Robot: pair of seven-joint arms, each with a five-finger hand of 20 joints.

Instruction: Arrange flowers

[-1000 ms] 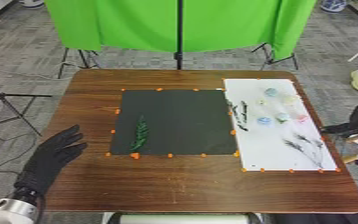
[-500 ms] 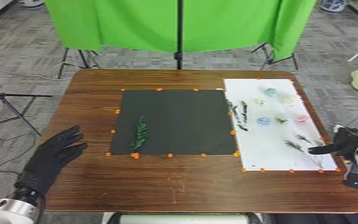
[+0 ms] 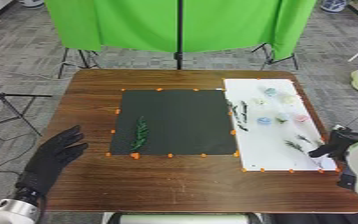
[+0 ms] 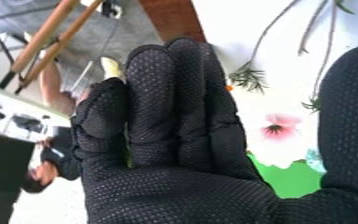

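Note:
In the head view, my right hand (image 3: 335,146) is over the near right part of the white sheet (image 3: 262,135), beside thin dark sprigs (image 3: 294,145). My left hand (image 3: 60,146) hovers open at the table's left edge. A green leafy stem (image 3: 141,134) lies on the left of the black mat (image 3: 180,120). Dark stems (image 3: 243,114) lie along the sheet's left side, with blue (image 3: 264,120), pink (image 3: 301,118) and pale flowers (image 3: 286,100) farther right. In the right wrist view, my right hand (image 4: 180,125) is open and empty, near a pink flower (image 4: 280,130) and a sprig (image 4: 248,77).
Orange markers (image 3: 135,156) line the edges of the mat and the sheet on the brown table (image 3: 175,185). A green cloth (image 3: 140,25) hangs on stands beyond the table's far edge.
My right hand has moved down close to the sheet. The left hand has kept still.

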